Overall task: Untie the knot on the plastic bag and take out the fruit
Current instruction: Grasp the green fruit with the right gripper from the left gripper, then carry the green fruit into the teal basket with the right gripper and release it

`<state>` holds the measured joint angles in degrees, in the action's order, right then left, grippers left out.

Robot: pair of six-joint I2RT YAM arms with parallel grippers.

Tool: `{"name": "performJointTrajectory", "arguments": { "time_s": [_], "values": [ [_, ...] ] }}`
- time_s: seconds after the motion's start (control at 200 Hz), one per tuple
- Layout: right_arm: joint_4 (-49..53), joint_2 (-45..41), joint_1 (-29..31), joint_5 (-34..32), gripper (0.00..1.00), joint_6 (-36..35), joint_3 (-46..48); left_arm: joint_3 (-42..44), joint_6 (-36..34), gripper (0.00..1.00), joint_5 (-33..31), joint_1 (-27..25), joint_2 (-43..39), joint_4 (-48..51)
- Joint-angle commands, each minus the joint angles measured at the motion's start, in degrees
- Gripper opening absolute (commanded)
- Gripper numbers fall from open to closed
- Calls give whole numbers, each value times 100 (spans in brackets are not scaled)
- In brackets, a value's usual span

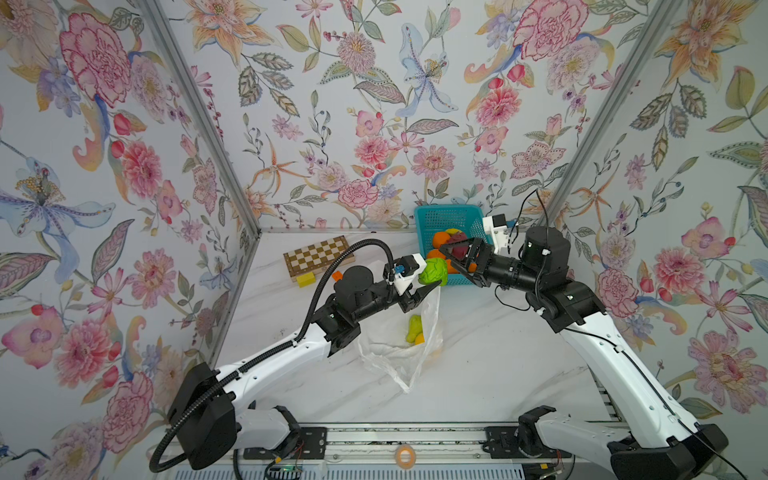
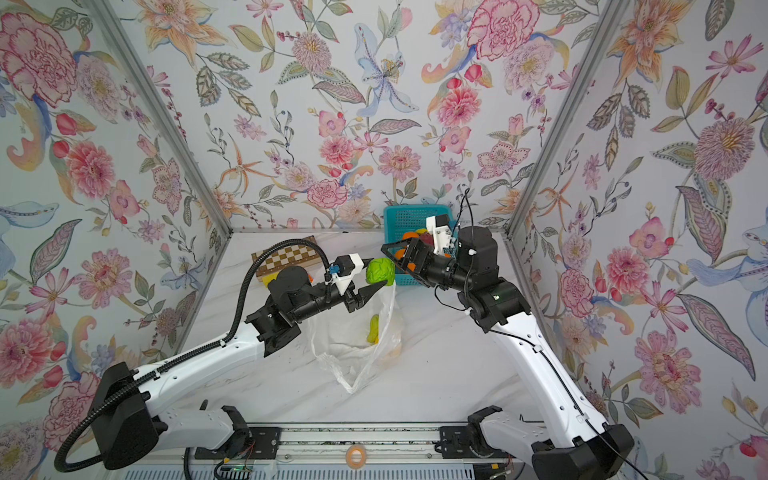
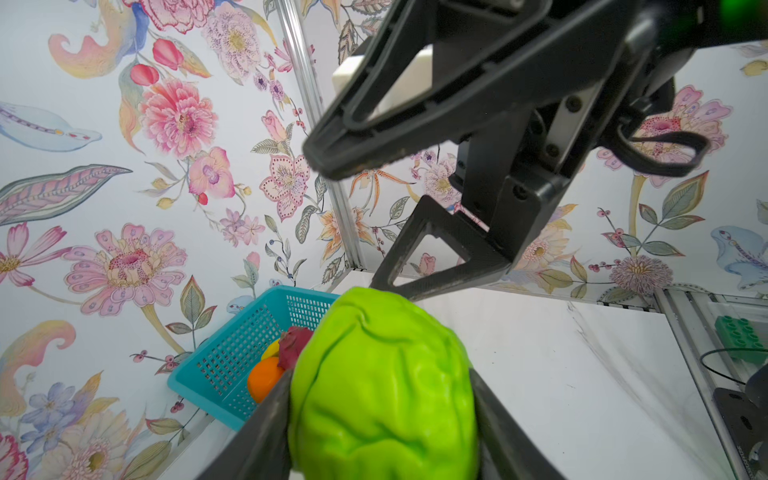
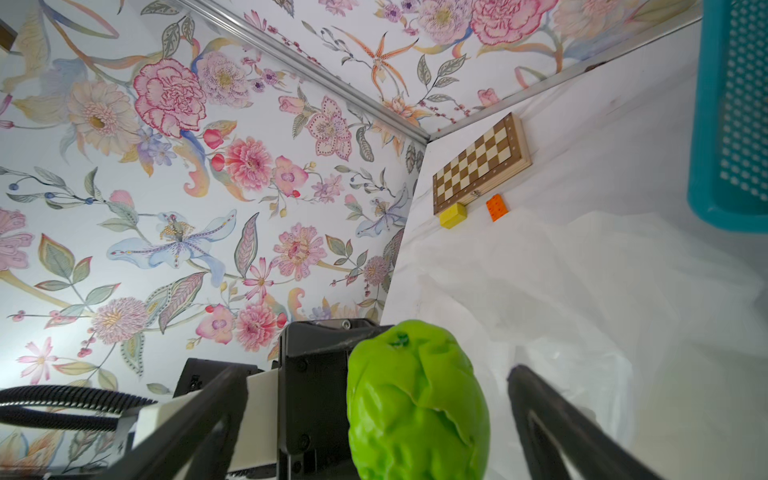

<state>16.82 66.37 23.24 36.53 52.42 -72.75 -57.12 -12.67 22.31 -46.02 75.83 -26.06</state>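
**Bag open, unloading underway**

Your left gripper (image 2: 379, 272) clamps the green fruit (image 1: 434, 271) above the plastic bag (image 1: 395, 349), mid-tabletop (image 1: 498, 365); two fruits (image 1: 414, 330) left inside. Your right gripper (image 4: 379, 368), spread wide, faces it by the part-filled far-edge basket (image 1: 449, 214).

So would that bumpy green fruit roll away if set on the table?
Probably a little: the green fruit is rounded, though its lumps and egg shape should stop it soon. Its glossy skin looks slippery, yet the left gripper holds it without visible denting, so it seems fairly firm.
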Motion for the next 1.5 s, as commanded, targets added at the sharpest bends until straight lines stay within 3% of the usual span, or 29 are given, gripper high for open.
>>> {"name": "performJointTrajectory", "arguments": {
  "time_s": [0.0, 0.145, 0.405, 0.6, 0.826, 1.011, 1.286, 1.496],
  "values": [
    [-364, 68, 103, 468, 99, 207, 133, -323, -235, 22, 292, 40, -143, -191],
    [-451, 94, 244, 453, 93, 222, 198, -565, -289, 22, 292, 35, -100, -236],
    [-583, 149, 328, 477, 65, 251, 174, -647, -303, 23, 407, 36, -38, -27],
    [-594, 129, 304, 319, 47, 198, 138, -606, -289, 37, 232, 32, -103, 110],
    [-470, 147, 82, -244, 41, 61, -87, -591, -177, 80, -2, 36, -256, 251],
    [-311, 439, -235, -692, 40, -140, -355, -643, 106, 98, -309, 38, -415, 708],
    [-10, 1669, -891, -1019, 41, -365, -1051, -1238, 636, 99, -1106, 47, -436, 2365],
    [408, 3214, -1290, -1495, 38, -886, -2167, -1882, 833, 99, -1352, 162, -88, 3262]
  ]
}}
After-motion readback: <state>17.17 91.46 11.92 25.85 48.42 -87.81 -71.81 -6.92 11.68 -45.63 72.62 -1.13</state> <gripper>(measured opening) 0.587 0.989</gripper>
